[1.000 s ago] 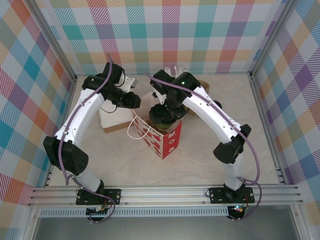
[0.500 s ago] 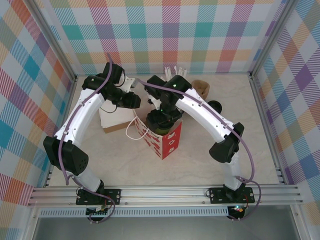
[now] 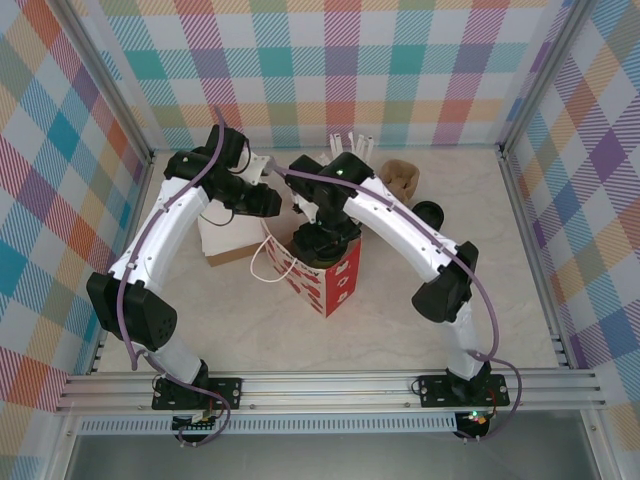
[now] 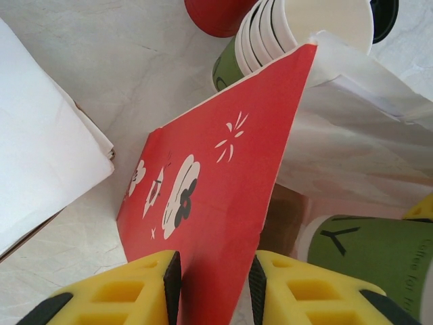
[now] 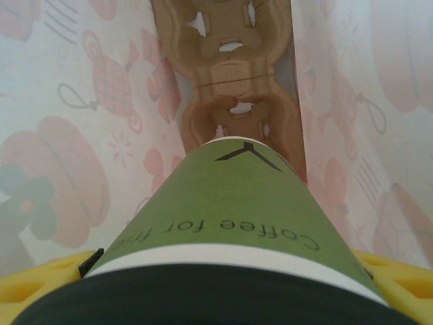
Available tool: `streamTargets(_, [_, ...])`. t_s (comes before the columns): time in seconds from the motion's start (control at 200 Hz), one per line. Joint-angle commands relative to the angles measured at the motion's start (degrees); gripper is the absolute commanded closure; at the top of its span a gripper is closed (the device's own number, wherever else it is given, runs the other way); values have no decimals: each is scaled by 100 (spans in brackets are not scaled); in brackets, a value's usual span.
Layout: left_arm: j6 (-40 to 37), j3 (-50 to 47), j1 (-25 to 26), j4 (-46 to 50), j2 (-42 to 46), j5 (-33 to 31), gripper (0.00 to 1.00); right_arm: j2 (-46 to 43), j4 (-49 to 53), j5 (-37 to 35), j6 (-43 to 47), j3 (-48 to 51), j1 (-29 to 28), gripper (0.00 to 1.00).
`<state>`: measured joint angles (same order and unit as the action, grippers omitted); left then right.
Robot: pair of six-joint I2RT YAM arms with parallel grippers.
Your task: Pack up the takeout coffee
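Right wrist view: the right hand (image 5: 223,298) grips a green cup (image 5: 230,210) from both sides. A yellow finger (image 5: 47,274) shows at each lower corner, with the cup's upper end clamped between them. The cup points down and away from the lens inside a bag (image 5: 81,135), whose pale walls, with red flower prints showing faintly through, rise on either side. A white band and then a dark one cap the end of the cup nearest the lens. Beyond the cup's base, a brown cardboard carrier (image 5: 233,88) lies on the bag's floor. Whether the base touches it cannot be told.

Left wrist view: the left hand (image 4: 213,281) is part open around the bag's red wall, with one yellow finger on the printed outside and the other on the inside. The cup sits within the bag at lower right, just beside the inner finger. Past the bag, on the marbled bench (image 4: 135,61), a stack of cups (image 4: 270,34), a red cup (image 4: 216,13) and a black lid (image 4: 385,13) sit close together. A white box (image 4: 47,156) lies to the left.

Top external view: both arms arch inward to the bag at mid-bench. The right hand hangs directly over the bag's open mouth, and the left hand is at its far-left edge.
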<state>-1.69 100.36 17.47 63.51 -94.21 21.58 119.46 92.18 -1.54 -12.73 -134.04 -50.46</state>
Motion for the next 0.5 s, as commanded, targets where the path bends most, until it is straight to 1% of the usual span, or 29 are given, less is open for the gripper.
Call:
streamTargets(0.0, [127, -159, -60, -141, 179, -35, 66, 85, 30, -40, 248, -56, -20, 31])
streamTargets(0.275, [243, -349, -60, -253, 320, -223, 67, 123, -56, 22, 468, 77, -30, 31])
streamTargets(0.495, [420, -309, -69, -308, 351, -443, 66, -31, -99, -116, 603, 335, -18, 31])
